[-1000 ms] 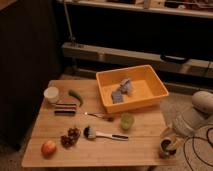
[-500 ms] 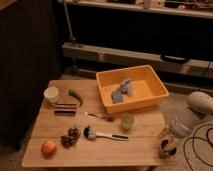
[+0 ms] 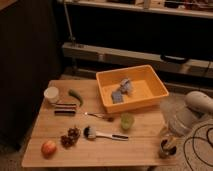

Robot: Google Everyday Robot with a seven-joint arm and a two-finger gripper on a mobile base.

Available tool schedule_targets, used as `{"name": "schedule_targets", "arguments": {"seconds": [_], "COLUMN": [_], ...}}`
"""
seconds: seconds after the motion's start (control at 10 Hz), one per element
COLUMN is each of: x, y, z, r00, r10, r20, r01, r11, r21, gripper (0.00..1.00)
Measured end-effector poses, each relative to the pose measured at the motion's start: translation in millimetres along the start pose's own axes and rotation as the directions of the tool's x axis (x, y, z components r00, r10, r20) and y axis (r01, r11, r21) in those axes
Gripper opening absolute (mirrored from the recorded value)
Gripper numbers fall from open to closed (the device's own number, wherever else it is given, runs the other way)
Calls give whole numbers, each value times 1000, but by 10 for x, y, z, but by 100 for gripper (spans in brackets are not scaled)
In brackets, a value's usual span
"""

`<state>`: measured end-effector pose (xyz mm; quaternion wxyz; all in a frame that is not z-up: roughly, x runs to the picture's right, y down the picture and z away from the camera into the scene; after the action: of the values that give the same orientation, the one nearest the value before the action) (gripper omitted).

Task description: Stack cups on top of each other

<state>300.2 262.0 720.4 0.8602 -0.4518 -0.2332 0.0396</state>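
Note:
The pale green plastic cup (image 3: 126, 121) stands upright on the wooden table (image 3: 140, 150), just in front of the orange bin. A dark shiny cup (image 3: 166, 149) shows at the table's right front corner. My gripper (image 3: 167, 144) hangs right at that dark cup, at the end of the white arm (image 3: 192, 110) that comes in from the right. The gripper's body hides much of the cup, and I cannot tell whether the cup rests on the table or is lifted. The gripper is well to the right of the green cup and a little nearer the front.
An orange bin (image 3: 150, 80) with blue-grey items sits at the back right. To the left lie a white cup (image 3: 51, 94), a green pepper (image 3: 76, 96), a dark bar (image 3: 65, 108), a utensil (image 3: 98, 116), a brush (image 3: 102, 134), grapes (image 3: 70, 137) and an apple (image 3: 48, 148). Cables lie on the floor at right.
The white arm has drifted slightly to the left. The gripper stays by the dark cup, and nothing else on the table has moved.

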Motion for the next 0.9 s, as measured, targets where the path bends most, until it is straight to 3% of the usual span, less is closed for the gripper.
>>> {"name": "schedule_targets", "arguments": {"seconds": [0.9], "x": [149], "y": [-29], "z": [54], "r00": [999], "r10": [31], "r20": [-15], "r01": [-32], "r11": [999], "r21": [-32], "gripper": [48]}}
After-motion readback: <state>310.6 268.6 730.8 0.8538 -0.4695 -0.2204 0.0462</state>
